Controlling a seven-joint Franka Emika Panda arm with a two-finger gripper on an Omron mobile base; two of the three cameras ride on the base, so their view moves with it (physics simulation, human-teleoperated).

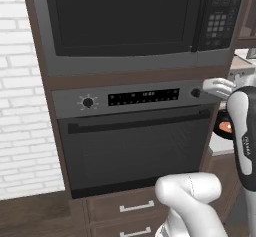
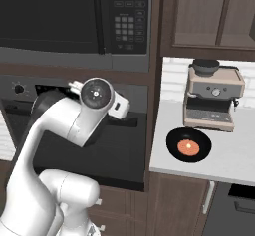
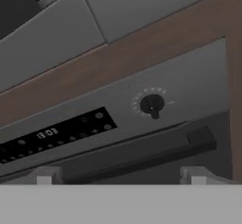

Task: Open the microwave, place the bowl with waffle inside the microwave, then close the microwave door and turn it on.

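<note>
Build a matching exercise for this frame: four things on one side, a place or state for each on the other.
Things:
1. microwave door
2. bowl with waffle
3. coffee machine
4. gripper

Places or states:
A. on the counter, in front of the coffee machine
B. open, facing the oven's control panel
C. closed
D. at the back of the counter, by the wall

Pairs: 1-C, 2-A, 3-D, 4-B

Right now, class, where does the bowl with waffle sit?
In the right base view, the bowl with waffle rests on the white counter, right of the wall oven, in front of the espresso machine.
</note>
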